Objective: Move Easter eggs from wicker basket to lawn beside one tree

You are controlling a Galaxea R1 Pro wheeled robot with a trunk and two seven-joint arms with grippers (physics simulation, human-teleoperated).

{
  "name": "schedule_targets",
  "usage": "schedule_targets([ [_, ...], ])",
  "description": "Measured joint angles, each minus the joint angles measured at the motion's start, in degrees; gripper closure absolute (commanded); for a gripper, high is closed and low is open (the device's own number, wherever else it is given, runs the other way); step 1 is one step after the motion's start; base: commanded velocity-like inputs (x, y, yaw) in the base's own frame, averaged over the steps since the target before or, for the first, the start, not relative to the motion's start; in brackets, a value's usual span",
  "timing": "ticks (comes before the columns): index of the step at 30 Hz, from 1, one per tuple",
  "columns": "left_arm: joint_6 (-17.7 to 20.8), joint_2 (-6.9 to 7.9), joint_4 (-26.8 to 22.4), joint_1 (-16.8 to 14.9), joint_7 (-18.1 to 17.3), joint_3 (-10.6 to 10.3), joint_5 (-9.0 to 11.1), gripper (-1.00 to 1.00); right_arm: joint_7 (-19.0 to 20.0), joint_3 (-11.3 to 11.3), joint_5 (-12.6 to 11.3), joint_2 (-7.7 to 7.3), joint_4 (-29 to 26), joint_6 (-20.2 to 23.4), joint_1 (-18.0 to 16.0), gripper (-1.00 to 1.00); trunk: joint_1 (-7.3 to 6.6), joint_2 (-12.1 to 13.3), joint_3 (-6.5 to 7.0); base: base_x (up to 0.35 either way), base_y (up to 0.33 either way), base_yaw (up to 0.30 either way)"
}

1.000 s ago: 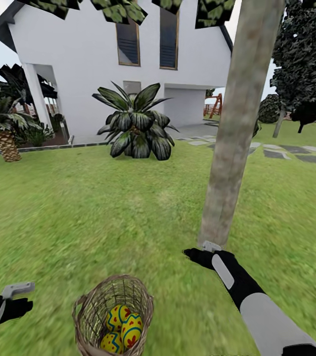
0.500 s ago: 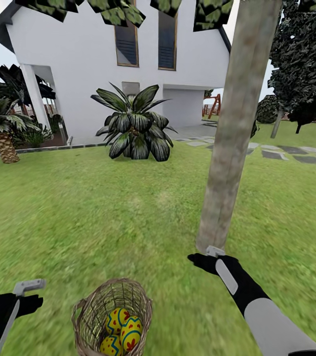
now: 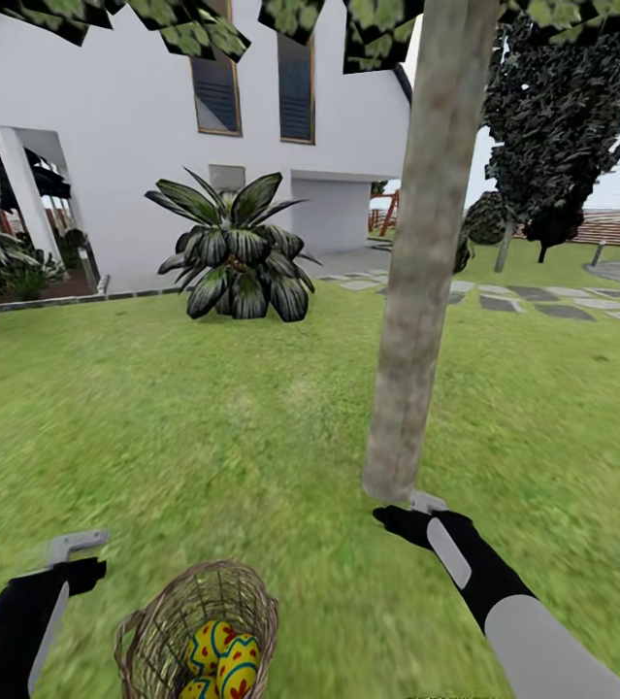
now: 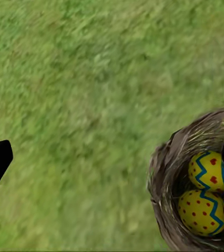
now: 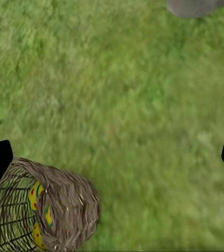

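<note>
While the left hand is hovering empty over the lawn just beside the wicker basket, its fingers are standing wide apart, and the right hand is hanging empty and spread near the foot of the tree. The Easter eggs are lying bunched inside the basket; being smooth, round, hard and likely light, they are probably calling for a gentle pinch across the middle.

The yellow eggs are kept inside the upright basket, placed on the lawn near the tree.
</note>
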Motion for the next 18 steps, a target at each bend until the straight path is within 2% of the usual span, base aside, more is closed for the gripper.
schedule_targets([
  [3, -1.6, -1.24, -0.1, 0.0, 0.3, -0.3, 0.0, -1.00, 0.1, -0.1, 0.0, -0.04, 0.1, -1.4, 0.9, -1.00, -0.66, 1.2, 0.67, 0.000, 0.000, -0.255],
  [7, -2.9, -1.88, -0.1, 0.0, 0.4, -0.5, 0.3, -1.00, 0.3, -0.1, -0.1, -0.04, 0.0, -2.4, 1.9, -1.00, -1.54, 2.8, 1.51, 0.000, 0.000, -0.137],
  [12, -3.5, -2.66, 0.0, 0.1, 0.2, -0.5, 0.6, -1.00, 0.4, 0.0, 0.0, -0.04, -0.2, -2.8, 2.2, -1.00, -2.64, 4.8, 2.45, 0.000, 0.000, -0.037],
  [15, -3.7, -4.29, 0.1, 0.1, 0.0, -0.5, 0.7, -1.00, 0.4, 0.0, -0.2, -0.01, -0.5, -2.9, 2.3, -1.00, -3.08, 5.6, 2.82, 0.000, 0.000, -0.011],
  [18, -3.9, -5.02, 0.3, 0.1, -0.1, -0.5, 0.7, -1.00, 0.4, 0.1, -0.3, 0.01, -1.5, -2.9, 2.3, -1.00, -3.08, 5.6, 2.82, 0.000, 0.000, -0.004],
])
